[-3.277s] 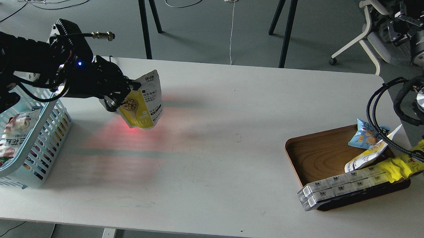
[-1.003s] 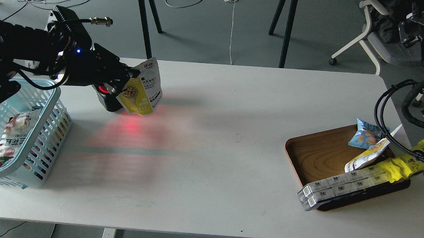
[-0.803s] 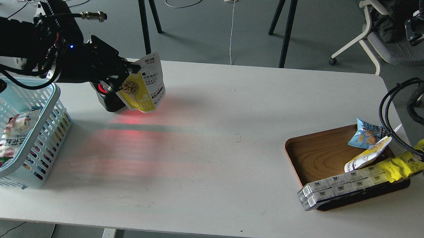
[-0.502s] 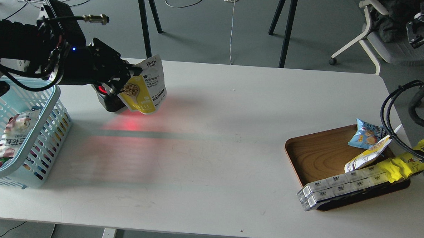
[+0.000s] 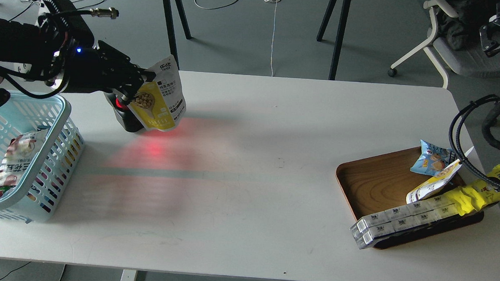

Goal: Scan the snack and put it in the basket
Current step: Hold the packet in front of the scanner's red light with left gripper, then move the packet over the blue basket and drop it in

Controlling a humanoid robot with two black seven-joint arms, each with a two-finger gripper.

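Observation:
My left gripper (image 5: 139, 87) is shut on the snack (image 5: 162, 100), a flat pouch with a yellow lower part, a white top and a picture of nuts. It holds the pouch in the air right in front of a small black scanner (image 5: 124, 114) with a red light, at the table's far left. A red glow lies on the table below it. The light blue basket (image 5: 48, 167) stands at the left edge, left of and below the pouch, with other packets inside. My right gripper is out of view; only cables and arm parts show at the right edge.
A brown wooden tray (image 5: 379, 184) at the right holds a small blue packet (image 5: 429, 162), a white and yellow pouch (image 5: 431, 186), a long yellow pack (image 5: 477, 195) and long white boxes (image 5: 402, 221). Table legs and a chair stand beyond the far edge.
My left gripper has moved the pouch up and a little to the left, toward the basket, still over the scanner. The right arm parts at the right edge have moved only a little.

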